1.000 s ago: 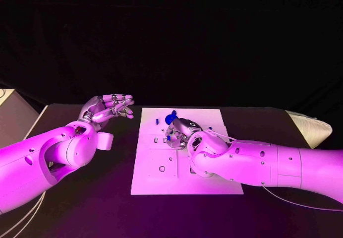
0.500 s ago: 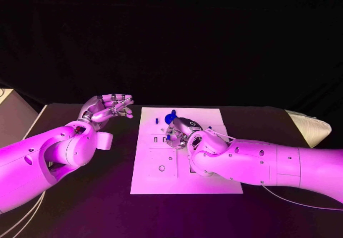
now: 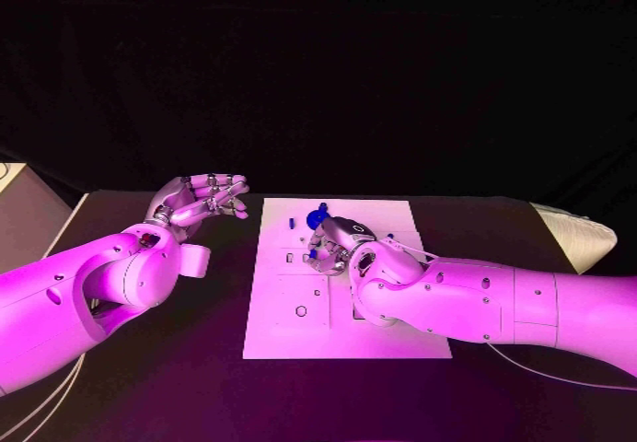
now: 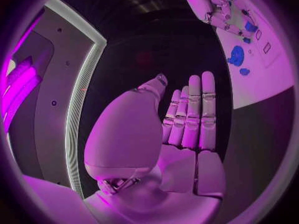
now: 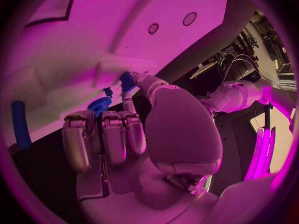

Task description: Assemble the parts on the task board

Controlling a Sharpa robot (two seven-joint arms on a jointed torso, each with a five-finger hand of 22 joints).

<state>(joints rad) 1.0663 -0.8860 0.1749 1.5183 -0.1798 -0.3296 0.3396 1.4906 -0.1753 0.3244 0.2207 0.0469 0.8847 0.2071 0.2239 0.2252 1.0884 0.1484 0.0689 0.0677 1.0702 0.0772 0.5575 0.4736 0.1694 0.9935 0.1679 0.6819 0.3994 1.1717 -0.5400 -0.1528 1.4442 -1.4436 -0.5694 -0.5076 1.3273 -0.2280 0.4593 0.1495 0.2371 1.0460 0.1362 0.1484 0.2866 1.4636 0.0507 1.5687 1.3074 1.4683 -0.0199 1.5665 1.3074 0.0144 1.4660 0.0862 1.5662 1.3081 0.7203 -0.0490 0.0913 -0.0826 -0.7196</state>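
The white task board lies in the middle of the black table. A round blue part and a small blue peg stand near its far edge. My right hand hovers low over the board's far half, just in front of the round part. Its thumb and a finger pinch a small blue part. The round blue part and a blue cylinder lie close by it. My left hand is raised off the board's far left corner, fingers straight and holding nothing.
A pale bag-like object sits at the table's right edge. A grey box stands beyond the left edge. The board's near half shows several empty slots.
The right hand's fingers have stayed over the far half of the board with the blue part. The left hand has stayed put.
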